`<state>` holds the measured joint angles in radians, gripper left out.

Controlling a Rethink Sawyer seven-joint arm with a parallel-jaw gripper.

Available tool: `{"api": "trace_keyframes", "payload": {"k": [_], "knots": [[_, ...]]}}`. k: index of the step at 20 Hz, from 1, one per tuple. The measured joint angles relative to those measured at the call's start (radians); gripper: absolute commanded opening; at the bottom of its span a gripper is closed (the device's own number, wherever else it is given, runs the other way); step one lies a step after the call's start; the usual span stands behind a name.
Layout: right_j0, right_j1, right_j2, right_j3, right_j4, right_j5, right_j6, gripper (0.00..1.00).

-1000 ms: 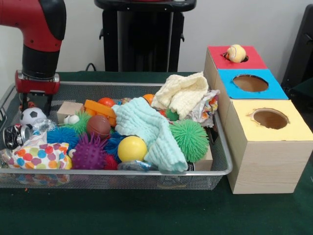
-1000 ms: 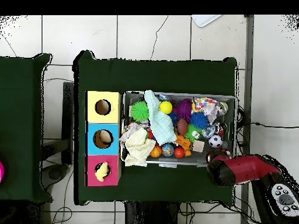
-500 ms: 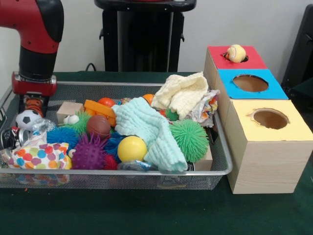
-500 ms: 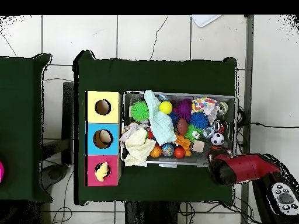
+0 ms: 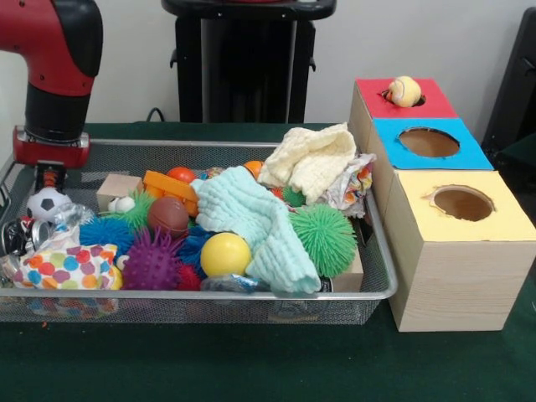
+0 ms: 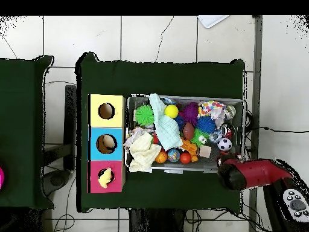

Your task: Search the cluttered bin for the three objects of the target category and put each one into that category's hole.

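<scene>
The gripper is being drawn further toward the wire bin's corner, beside the soccer ball; its jaws have closed. The arm is being held upright.

In the front view, the wire mesh bin stands on the green cloth-covered surface, and the row of three wooden boxes with round holes stands just beside its right end. Inside the bin, the smooth yellow ball lies at the near side, between the purple spiky ball on its left and the pale mint knitted cloth on its right. The small black and white football lies at the far left end, and a small yellowish toy sits on the hole of the farthest box.
</scene>
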<state>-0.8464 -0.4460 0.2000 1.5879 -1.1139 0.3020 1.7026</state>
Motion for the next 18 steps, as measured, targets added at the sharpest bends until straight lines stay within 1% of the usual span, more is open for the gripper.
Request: {"api": "trace_keyframes", "payload": {"k": [2, 5, 7, 13, 17, 18], "knots": [[-0.009, 0.001, 0.004, 0.000, 0.022, 0.004, 0.000, 0.00], [-0.045, 0.003, 0.026, -0.001, 0.110, 0.043, -0.002, 0.00], [-0.066, 0.006, 0.041, -0.003, 0.150, 0.069, -0.002, 0.00], [-0.109, 0.009, 0.076, -0.004, 0.223, 0.130, -0.004, 0.00], [-0.149, 0.001, 0.109, 0.006, 0.290, 0.202, -0.008, 0.00], [-0.167, -0.005, 0.126, 0.016, 0.321, 0.231, -0.008, 0.00]]}}
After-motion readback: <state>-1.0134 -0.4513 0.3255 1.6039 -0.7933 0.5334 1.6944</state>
